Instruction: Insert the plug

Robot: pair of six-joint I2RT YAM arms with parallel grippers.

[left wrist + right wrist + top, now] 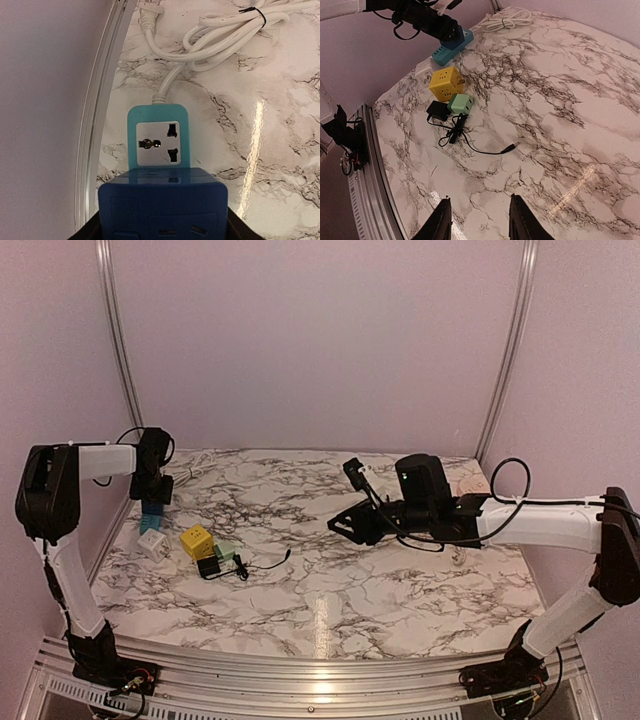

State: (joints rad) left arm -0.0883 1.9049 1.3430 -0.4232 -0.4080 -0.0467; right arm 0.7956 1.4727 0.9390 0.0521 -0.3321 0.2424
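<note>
The black plug (437, 111) lies flat on the marble table (400, 590) at the left, its thin cord trailing toward the middle. Nothing holds it. It sits just beside a small green adapter (461, 103) and near a yellow socket cube (445, 82), with a white cube (151, 543) a little farther left. Which of these is meant to go in is not certain, but the dark blue cube at the left gripper looks likeliest. Beyond this cluster, by the left rail, sits the blue power strip (132, 130), its white socket (157, 143) facing up. The left gripper (155, 492) is opening around the dark blue cube on the strip's near end, a finger to each side. This looks like the placing of the cube into the strip. Its bundled white cable (230, 25) lies behind, out of the way. The right gripper (480, 222) hovers over bare marble, well apart from the plug, with its fingers spread and nothing between them. It seems idle, and the insertion is already begun.
</note>
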